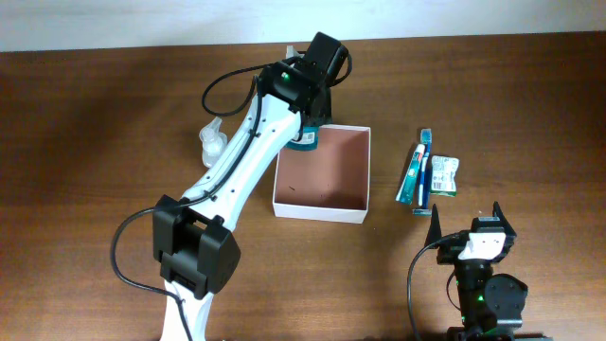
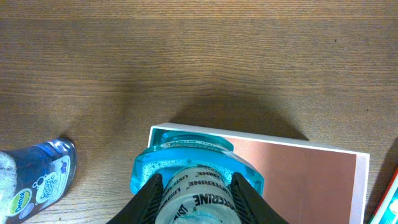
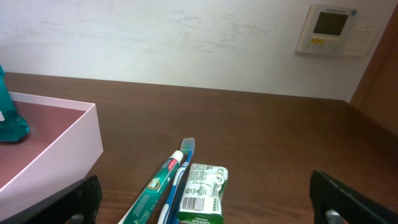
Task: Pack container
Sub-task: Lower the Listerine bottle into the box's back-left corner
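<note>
Container: open-topped, white walls, reddish-brown floor, sits mid-counter, just right of the left arm's reach. The floor is bare across most of its area.

Left gripper: jaws clenched on a teal mouthwash bottle, one finger on each side of its cap. The bottle is over the container's far left corner, inside the walls. In the right wrist view it appears as a teal shape low against the floor there; actual contact with the floor is hard to judge from these angles.

Right gripper: jaws released, spread wide, nothing between them. It is parked near the counter's front edge, right of the container and apart from it.

Other items:
- Toothpaste tube and toothbrush lie side by side, touching, right of the container.
- Green packet lies just beside the toothbrush.
- Blue bottle with a bubble-print label is on the counter, outside the container's left wall.
</note>
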You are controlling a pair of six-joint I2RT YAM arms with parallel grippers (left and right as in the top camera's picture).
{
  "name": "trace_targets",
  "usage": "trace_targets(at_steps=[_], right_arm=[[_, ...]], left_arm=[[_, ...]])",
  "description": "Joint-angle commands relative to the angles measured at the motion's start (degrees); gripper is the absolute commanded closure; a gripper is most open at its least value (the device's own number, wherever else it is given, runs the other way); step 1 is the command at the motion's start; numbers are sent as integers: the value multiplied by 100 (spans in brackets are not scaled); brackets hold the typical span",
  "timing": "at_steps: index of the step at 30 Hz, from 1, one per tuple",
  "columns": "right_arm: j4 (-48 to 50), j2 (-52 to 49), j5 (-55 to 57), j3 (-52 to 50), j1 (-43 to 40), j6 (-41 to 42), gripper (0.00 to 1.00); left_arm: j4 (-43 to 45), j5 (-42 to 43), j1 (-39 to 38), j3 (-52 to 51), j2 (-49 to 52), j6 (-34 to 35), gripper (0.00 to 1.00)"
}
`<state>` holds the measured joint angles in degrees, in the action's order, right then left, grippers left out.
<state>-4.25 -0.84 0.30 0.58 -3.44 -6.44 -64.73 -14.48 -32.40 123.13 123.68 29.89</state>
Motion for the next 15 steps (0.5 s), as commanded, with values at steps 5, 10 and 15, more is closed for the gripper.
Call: trace_targets(at_steps=[5,10,15], right_arm=[[-33,44,-28,-26,-35,-22,2],[-33,44,-28,-26,-35,-22,2],[-33,44,-28,-26,-35,-22,2]], left_arm=[[22,-210,20,151,173,92,83],[24,-260,20,151,190,92,83],[-48,-297,20,151,199,92,83]])
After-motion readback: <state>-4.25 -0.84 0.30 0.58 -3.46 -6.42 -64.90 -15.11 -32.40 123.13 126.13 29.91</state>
